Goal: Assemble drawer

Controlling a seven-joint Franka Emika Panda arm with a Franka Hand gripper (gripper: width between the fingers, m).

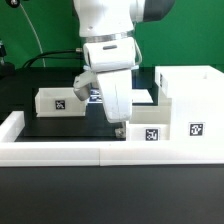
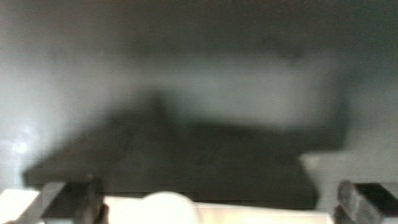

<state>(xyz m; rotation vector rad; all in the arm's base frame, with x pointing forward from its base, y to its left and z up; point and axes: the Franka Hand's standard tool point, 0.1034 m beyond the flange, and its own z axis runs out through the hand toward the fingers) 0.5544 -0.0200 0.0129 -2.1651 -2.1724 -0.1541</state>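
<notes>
Gripper: the gripper [image 1: 120, 127] hangs low over the table [image 1: 70, 125], tips just beside the near tray. In the wrist view its fingers [image 2: 71, 200] are spread wide with nothing clamped between them.
Wrist detail: a white edge [image 2: 169, 207] shows low in the gap (blurred, probably a tray rim). I can't tell whether it touches either finger.
Housing: the housing [image 1: 190, 95] stands upright at the exterior view's right, tag facing the camera. I can't see into its open front from here.
Near tray: the near tray [image 1: 150, 130] sits on the table at the housing's side toward the exterior view's left, close to the low wall [image 1: 60, 152]. It looks partly slotted into the housing.
Far tray: the far tray [image 1: 57, 100] is on the table at the exterior view's left, well apart from the housing and from the gripper.
Done: my read is the near tray partly inserted, with the far tray still separate.
Left: push the near tray the rest of the way into the housing, then grasp the far tray, line it up with a housing slot and slide it in.
Progress: at the stage of pushing the first tray home.
Risk: the tray is partly in the housing, so finger clearance on that side looks slim.
</notes>
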